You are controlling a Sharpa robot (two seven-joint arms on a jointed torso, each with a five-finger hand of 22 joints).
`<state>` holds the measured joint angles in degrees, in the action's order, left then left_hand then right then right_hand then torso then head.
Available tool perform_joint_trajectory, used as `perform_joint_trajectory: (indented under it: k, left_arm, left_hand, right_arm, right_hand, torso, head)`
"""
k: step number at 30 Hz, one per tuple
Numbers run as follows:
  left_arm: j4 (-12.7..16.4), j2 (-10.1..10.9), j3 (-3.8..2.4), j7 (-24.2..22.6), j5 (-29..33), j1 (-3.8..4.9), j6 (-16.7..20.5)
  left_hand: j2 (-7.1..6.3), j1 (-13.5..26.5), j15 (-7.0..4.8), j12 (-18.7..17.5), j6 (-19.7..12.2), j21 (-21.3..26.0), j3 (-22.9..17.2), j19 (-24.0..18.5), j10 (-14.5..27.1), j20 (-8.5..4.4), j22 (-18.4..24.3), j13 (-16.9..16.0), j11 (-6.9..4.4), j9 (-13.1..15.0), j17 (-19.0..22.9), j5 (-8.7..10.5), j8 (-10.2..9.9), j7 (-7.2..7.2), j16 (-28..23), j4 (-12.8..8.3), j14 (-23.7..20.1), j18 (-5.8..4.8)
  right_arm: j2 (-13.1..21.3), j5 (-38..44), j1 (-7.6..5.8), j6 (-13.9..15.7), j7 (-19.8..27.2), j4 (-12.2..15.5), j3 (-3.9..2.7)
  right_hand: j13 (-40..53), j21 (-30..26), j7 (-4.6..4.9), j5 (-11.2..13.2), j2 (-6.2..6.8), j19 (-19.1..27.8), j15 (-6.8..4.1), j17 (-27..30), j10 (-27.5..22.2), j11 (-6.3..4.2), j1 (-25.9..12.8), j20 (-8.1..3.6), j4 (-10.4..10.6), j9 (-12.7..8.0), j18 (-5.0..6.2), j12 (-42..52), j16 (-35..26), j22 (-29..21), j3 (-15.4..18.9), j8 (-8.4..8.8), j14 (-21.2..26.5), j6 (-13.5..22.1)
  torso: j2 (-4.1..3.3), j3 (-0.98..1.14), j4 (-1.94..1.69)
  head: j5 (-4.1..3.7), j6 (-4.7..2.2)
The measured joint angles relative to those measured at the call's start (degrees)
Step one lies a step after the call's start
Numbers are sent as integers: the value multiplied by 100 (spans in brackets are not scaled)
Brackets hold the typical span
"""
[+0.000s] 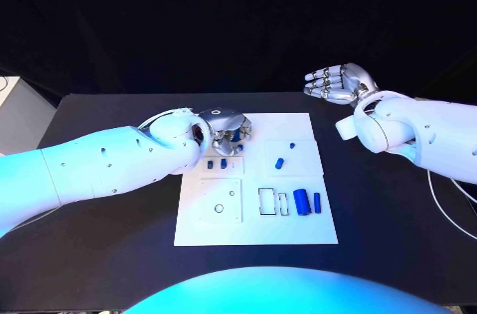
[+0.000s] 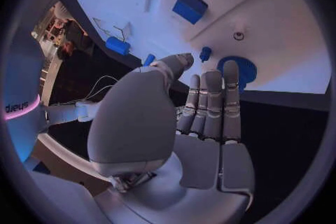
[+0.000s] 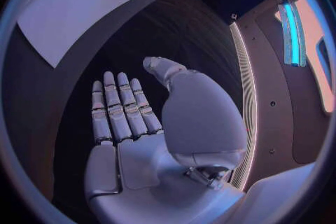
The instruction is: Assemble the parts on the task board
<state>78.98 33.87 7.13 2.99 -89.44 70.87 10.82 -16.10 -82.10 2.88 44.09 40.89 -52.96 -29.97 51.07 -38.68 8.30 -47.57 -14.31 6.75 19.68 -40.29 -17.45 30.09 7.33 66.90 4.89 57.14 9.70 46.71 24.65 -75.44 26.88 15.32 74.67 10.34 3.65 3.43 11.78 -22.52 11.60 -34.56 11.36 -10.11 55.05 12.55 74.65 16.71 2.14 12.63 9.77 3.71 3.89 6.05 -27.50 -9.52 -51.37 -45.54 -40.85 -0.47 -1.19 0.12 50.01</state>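
The white task board [image 1: 256,224] lies in the middle of the black table. On it are small blue parts: two cylinders [image 1: 301,202] near the right side, a short piece [image 1: 280,164] in the middle and two small ones [image 1: 211,164] at the left. My left hand [image 1: 227,129] hovers over the board's far left corner. In the left wrist view its fingers [image 2: 210,101] are straight and hold nothing, with a round blue disc [image 2: 241,71] and a small blue peg [image 2: 204,54] just past the fingertips. My right hand [image 1: 338,82] is raised beyond the board's far right corner, empty, its fingers [image 3: 115,106] stretched out.
The board has rectangular cut-outs [image 1: 268,200] and a plate with round holes [image 1: 220,202] on its near half. Black table [image 1: 398,217] surrounds the board on all sides. The left forearm [image 1: 109,166] crosses the table's left part.
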Motion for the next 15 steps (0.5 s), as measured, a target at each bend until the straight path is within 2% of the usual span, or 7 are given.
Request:
perform_joint_trajectory:
  k: [6,9,12,15]
  left_arm:
    - [-136,-97,2,99,-170,-1,-158]
    - [-189,-128,3,135,-229,-2,-218]
    - [-219,-146,3,159,-270,-2,-273]
    - [-236,-157,3,173,-292,-2,-309]
  left_hand:
    - [1,-1,0,0,25,-27,0,0,29,0,-15,46,12,-57,43,0,-28,-26,33,0,0,1]
    - [2,0,-20,0,165,-70,-24,20,28,-19,-50,100,10,-127,88,0,-61,-15,120,-23,20,0]
    - [10,8,-33,0,257,-116,-68,22,-45,-22,-88,156,-55,-198,131,0,-117,-30,190,-47,32,0]
    - [36,24,-63,0,326,-141,-106,33,-122,-33,-117,204,-53,-246,165,-1,-151,-38,240,-56,20,0]
  right_arm:
    - [-2,-2,0,-2,1,7,-1]
    - [-3,-2,0,-4,1,11,-1]
    - [-1,-3,0,-5,2,14,-1]
    - [1,-3,0,-5,2,17,-1]
  right_hand:
    - [0,0,-17,0,0,0,0,8,0,0,0,0,0,0,0,0,0,-11,0,0,0,-17]
    - [0,0,-17,0,0,0,0,8,0,0,0,0,0,0,0,0,0,-11,0,0,0,-17]
    - [0,0,-17,0,0,0,0,8,0,0,0,0,0,0,0,0,0,-11,0,0,0,-17]
    - [0,0,-17,0,0,0,0,8,0,0,0,0,0,0,0,0,0,-11,0,0,0,-17]
  torso:
    - [1,0,-1]
    - [2,2,2]
    - [2,3,2]
    - [2,5,1]
  head:
    - [-6,0]
    - [-7,0]
    - [-10,0]
    - [-15,0]
